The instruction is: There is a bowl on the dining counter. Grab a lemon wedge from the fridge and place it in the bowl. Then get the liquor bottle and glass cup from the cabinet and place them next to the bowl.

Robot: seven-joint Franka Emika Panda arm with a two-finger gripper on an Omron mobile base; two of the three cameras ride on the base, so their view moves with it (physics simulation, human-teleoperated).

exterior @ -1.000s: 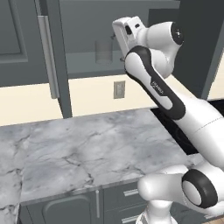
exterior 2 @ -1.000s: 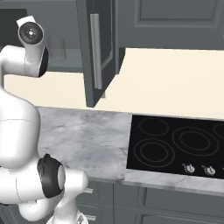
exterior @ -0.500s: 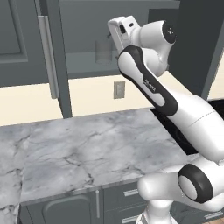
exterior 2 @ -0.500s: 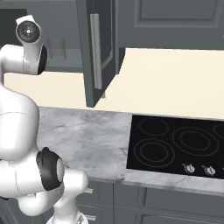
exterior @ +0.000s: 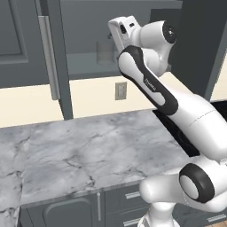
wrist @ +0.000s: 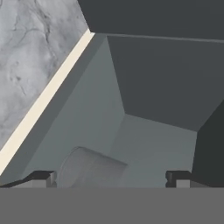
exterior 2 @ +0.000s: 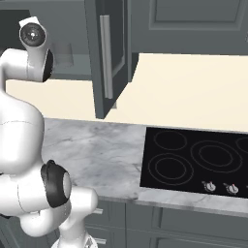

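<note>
The open cabinet door stands at the left of the marble counter. Just right of it, on the cabinet shelf, the glass cup stands upright. The gripper is raised to it with jaws spread wide and nothing between them, the cup just ahead, nearer one fingertip. A black cooktop lies farther right.

Greys against cream
Grey-veined marble desk, dark grey cabinet door, cream wall, black cooktop, translucent grey glass cup.
</note>
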